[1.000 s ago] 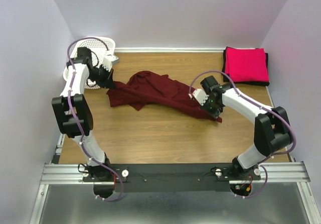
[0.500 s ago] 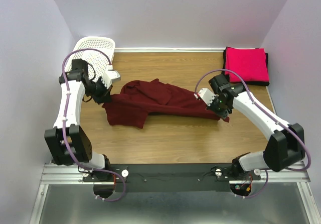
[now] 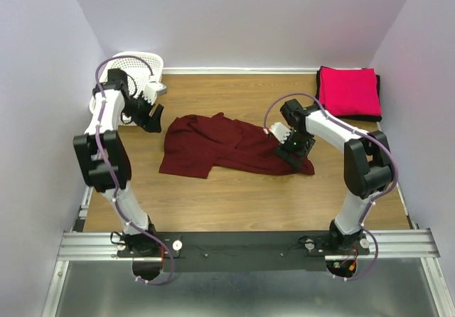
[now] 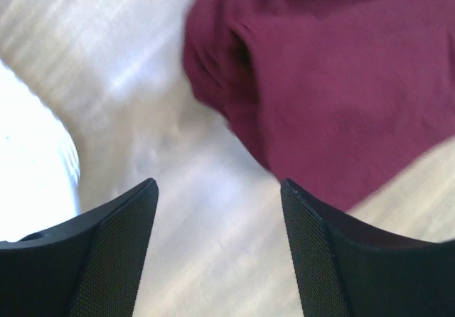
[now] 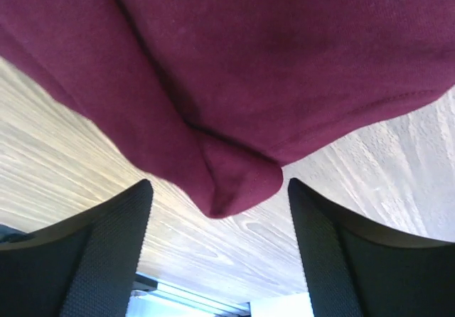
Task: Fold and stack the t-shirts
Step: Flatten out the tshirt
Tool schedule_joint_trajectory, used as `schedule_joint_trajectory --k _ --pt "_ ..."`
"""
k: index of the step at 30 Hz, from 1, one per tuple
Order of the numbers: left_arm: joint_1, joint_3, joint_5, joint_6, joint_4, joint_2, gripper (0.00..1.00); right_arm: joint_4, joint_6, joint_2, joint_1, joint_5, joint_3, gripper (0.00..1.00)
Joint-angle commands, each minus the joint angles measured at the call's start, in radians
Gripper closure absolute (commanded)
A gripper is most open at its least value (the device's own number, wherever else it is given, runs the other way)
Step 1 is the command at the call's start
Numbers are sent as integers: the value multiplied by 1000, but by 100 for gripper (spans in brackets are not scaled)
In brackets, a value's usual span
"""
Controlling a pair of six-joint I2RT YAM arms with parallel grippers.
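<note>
Fingers of the left gripper stand wide apart with only bare wood between them, and the maroon shirt lies just beyond their tips, untouched. On the right gripper the fingers are spread too, and a rolled corner of the shirt sits loose between them, not pinched. So both arms have just let go. The maroon shirt now rests on the table by its own weight, spread sideways but rumpled, with a thick fold along its far edge. The release looks like the end of a spreading move. The cloth is laid out but not yet flat, so my guess is that it needs smoothing or a fresh grip before the first fold. Beyond the shirt's right end, the pink-red shirt lies folded on a black one, a stack waiting for this piece. Moments earlier both grippers were clamped on the shirt's two ends, stretching it between them. Since then the left gripper has drawn clear of the shirt's left end toward the basket, while the right gripper hangs over the right end.
</note>
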Motion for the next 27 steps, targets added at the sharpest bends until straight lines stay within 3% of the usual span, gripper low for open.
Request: schedule_joint_trajectory --k 1,5,8,12,15,16,19,27 --pt "7 -175 -88 108 -39 -238 27 -10 31 -78 -8 -43 -11 15" --pt "9 -487 -157 104 44 -383 27 -19 25 -150 -57 -45 -66 15" --pt "7 -598 -175 73 96 -430 28 -40 13 -183 -87 -45 -97 16" --pt "7 -658 -181 46 139 -455 27 -50 1 -239 -88 -83 -143 17" --pt "7 -677 -186 41 158 -460 28 -21 -7 -267 -89 -98 -175 33" --pt "7 -680 -191 41 161 -455 30 -7 -5 -270 -88 -95 -178 45" --pt "7 -686 -198 37 164 -447 31 3 -19 -261 -88 -120 -200 58" --pt "1 -698 -192 24 185 -424 32 79 -19 -213 -89 -112 -257 61"
